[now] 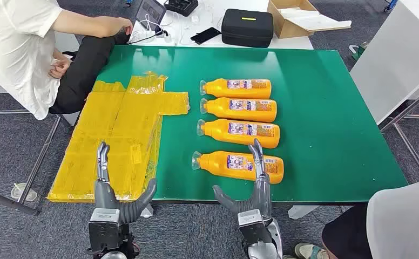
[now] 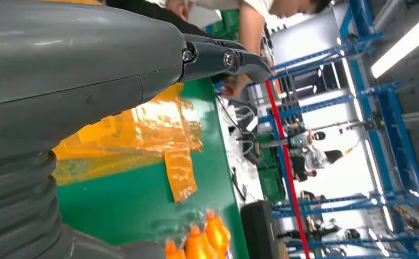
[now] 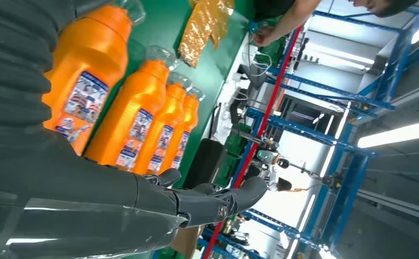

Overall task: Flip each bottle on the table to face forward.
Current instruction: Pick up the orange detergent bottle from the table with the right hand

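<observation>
Several orange bottles lie on their sides in a column on the green table (image 1: pixel 326 108), caps to the left and labels up: the nearest bottle (image 1: pixel 238 165), one behind it (image 1: pixel 240 133), another (image 1: pixel 240 108) and the farthest bottle (image 1: pixel 237 88). My right hand (image 1: pixel 253 189) hovers open at the table's near edge, its fingers reaching over the nearest bottle's right end. My left hand (image 1: pixel 113 189) is open over the yellow plastic sheet (image 1: pixel 118 135). The right wrist view has the bottle row (image 3: pixel 142 116) beyond my right hand (image 3: pixel 142 199). The left wrist view has my left hand (image 2: pixel 142 59).
A seated person (image 1: pixel 29 48) is at the table's far left corner, another person (image 1: pixel 396 221) at the near right. Behind the green table, a white table holds a black case (image 1: pixel 247 27), a cardboard box (image 1: pixel 299 19) and cables. A white table (image 1: pixel 396 54) stands at right.
</observation>
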